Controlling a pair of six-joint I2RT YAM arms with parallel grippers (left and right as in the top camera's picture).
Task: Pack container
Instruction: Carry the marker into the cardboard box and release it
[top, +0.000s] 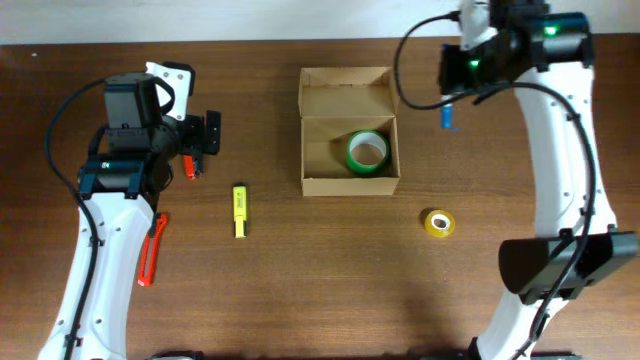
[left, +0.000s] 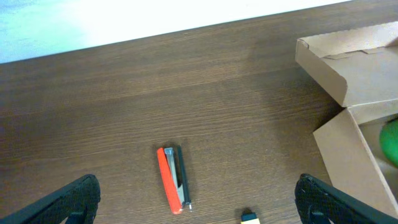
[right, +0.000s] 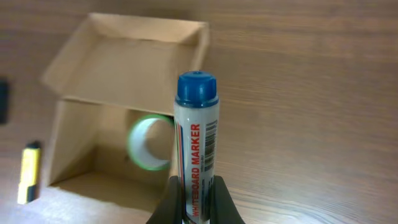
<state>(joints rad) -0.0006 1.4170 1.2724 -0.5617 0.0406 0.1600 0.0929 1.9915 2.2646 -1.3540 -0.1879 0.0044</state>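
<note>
The container, a light-brown cardboard box with its flap lid open, sits at the table's middle back. A green tape roll lies inside it. My right gripper is shut on a whiteboard marker with a blue cap, held above the table just right of the box; the marker's blue cap shows in the overhead view. My left gripper is open and empty above a red and black pen-like tool, left of the box.
A yellow highlighter lies left of the box. A yellow tape roll lies right front of the box. A red tool lies beside the left arm. A small red item sits under the left gripper.
</note>
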